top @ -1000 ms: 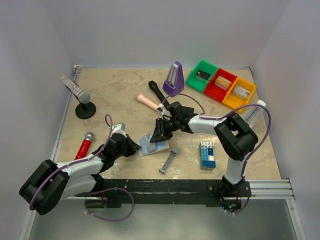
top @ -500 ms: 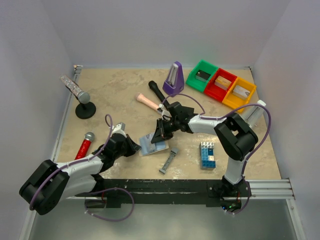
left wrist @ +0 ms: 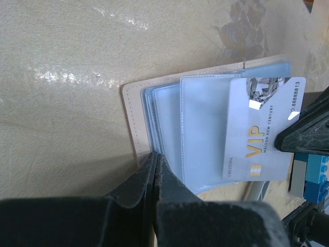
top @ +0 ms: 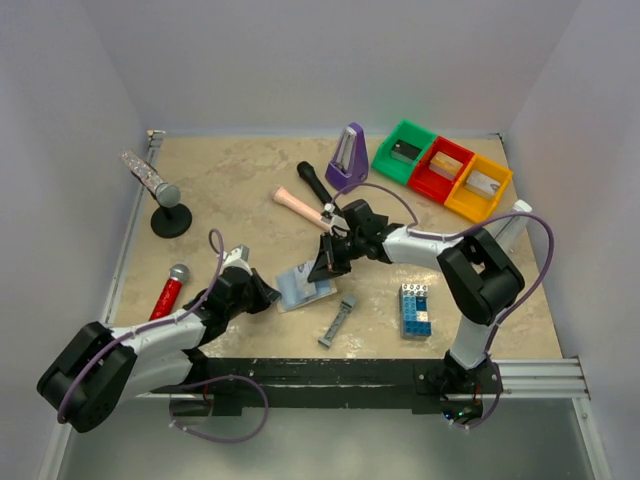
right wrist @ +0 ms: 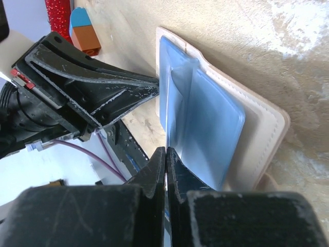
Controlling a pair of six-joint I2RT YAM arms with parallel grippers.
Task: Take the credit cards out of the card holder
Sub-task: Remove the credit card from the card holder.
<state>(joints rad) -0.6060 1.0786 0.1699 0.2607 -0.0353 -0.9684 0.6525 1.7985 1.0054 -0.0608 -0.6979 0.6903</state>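
Note:
The card holder [top: 303,287] lies open on the table, light blue with pale edging [left wrist: 131,118] and clear sleeves. My left gripper [top: 267,296] is shut on its near edge, the jaws pinching the sleeves [left wrist: 154,157]. A greyish credit card [left wrist: 263,128] marked VIP sticks partly out of a sleeve. My right gripper [top: 326,269] is shut on that card's far edge, which shows edge-on between the jaws [right wrist: 165,153]. In the right wrist view the card holder [right wrist: 211,110] lies just beyond the fingertips, with the left gripper [right wrist: 154,91] at its other side. Other credit cards are hidden.
A narrow grey bar [top: 338,320] and a blue-and-white brick stack [top: 415,308] lie near the front. A pink microphone [top: 296,205], a black one [top: 314,183], a purple metronome [top: 347,157] and green, red and yellow bins [top: 441,170] stand behind. A red microphone [top: 169,290] lies left.
My right gripper has closed on the card's edge and shifted slightly right. The left gripper and the holder have stayed put.

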